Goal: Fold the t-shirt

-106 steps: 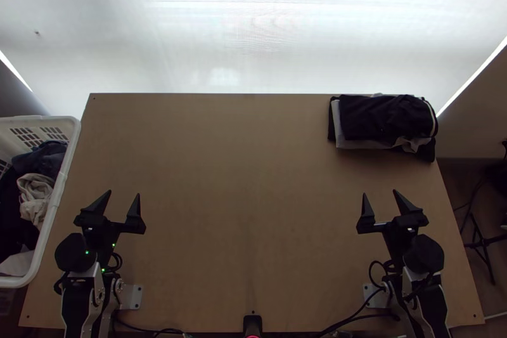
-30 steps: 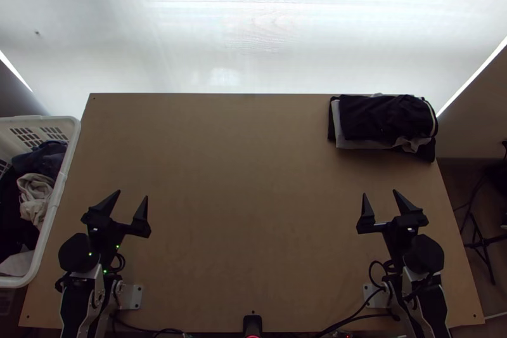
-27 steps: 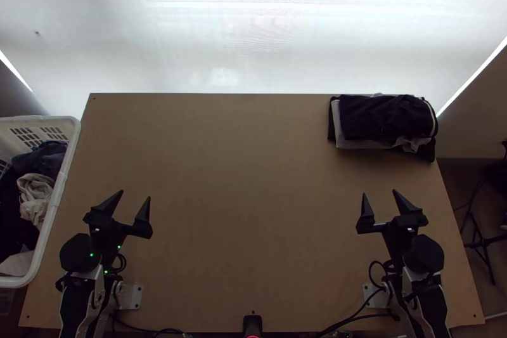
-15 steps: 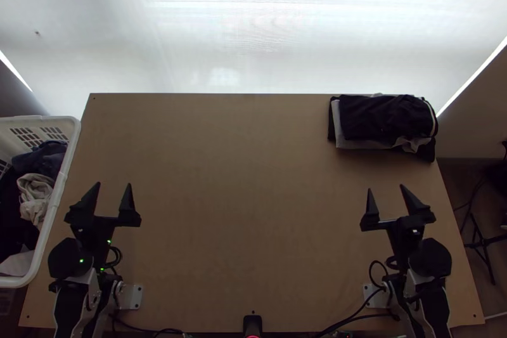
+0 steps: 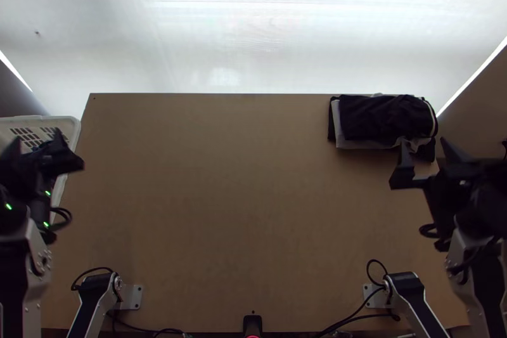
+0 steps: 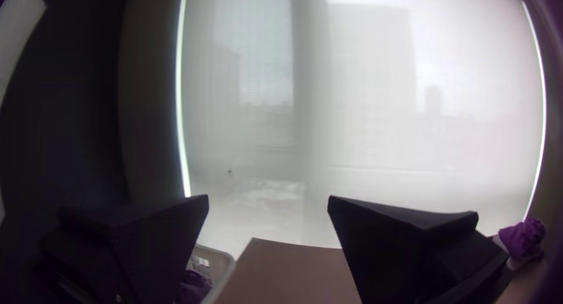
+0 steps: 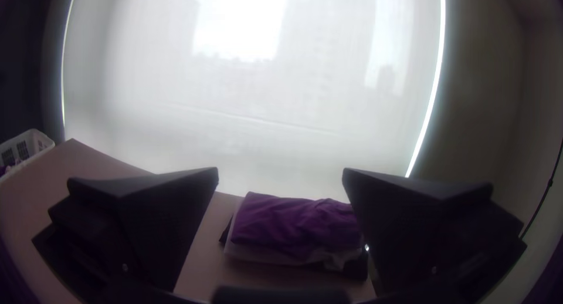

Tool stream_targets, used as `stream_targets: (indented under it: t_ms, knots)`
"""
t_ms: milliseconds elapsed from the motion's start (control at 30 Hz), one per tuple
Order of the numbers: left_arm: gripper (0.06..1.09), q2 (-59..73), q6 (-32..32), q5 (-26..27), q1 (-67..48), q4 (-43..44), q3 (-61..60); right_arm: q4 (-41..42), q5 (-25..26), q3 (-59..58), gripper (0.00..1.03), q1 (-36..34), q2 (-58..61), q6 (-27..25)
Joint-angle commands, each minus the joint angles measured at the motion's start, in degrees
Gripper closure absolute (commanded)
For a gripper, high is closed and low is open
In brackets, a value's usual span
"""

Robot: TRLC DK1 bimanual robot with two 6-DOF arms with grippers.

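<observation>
Biggest thing here is the translucent blind (image 5: pixel 253 27) along the far side; from the top it's mostly a bright sheet, but both wrist views pick up building outlines through it. Then the worktop (image 5: pixel 241 198), bare wood through the middle. White laundry basket (image 5: pixel 77 125) sits off its left edge. The arm blocks a lot of it from the top, but the left wrist view catches bunched clothes (image 6: pixel 192 286) inside.

Left pincer (image 5: pixel 35 134) is wide, nothing in it, up above the basket side. Right pincer (image 5: pixel 423 139) is also wide and holding nothing, near the far right corner.

Smallest is the folded stack (image 5: pixel 380 119) at far right: dark piece on top, lighter one under it, then more dark. Right wrist view shows its near side, rumpled light cloth poking out. Can't tell which piece, stack or basket, is the t-shirt.
</observation>
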Motion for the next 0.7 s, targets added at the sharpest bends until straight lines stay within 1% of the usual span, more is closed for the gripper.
stream_targets:
  t_ms: [0,100,133,200,267,367,433,500,567,667]
  knots:
    - [0.1,22.1,-1.4,2.0,18.5,-16.5,26.3,-15.1,0.1,25.2,0.04,-1.9,20.6,9.0]
    - [0.1,28.7,-2.4,4.1,27.5,-23.4,33.2,-15.9,0.3,26.7,0.05,-1.8,22.5,11.8]
    - [0.1,30.8,-2.4,4.1,29.6,-25.8,35.1,-16.8,1.8,26.9,0.04,-0.8,22.6,12.8]
    - [0.1,35.0,-2.0,4.0,33.6,-30.7,38.0,-18.8,2.3,26.6,0.04,1.8,21.9,12.6]
    - [0.1,38.8,-2.3,4.1,36.9,-34.6,39.7,-18.8,2.4,26.0,0.04,6.2,20.8,13.5]
    - [0.1,43.8,-3.1,4.1,39.1,-39.8,40.2,-23.2,2.2,26.8,0.04,6.2,20.3,12.8]
    - [0.1,46.3,-4.1,4.1,39.7,-41.9,40.2,-26.8,1.8,28.0,0.04,4.8,20.1,12.7]
    - [0.1,48.7,-4.7,4.1,40.3,-42.4,40.4,-28.3,1.8,29.0,0.04,4.6,21.6,12.7]
    - [0.1,51.9,-6.1,4.1,41.2,-43.6,41.6,-32.6,1.8,31.4,0.04,4.0,24.2,12.8]
    - [0.1,57.7,-6.6,4.1,42.7,-47.6,43.0,-36.3,1.8,33.7,0.04,2.6,26.4,11.7]
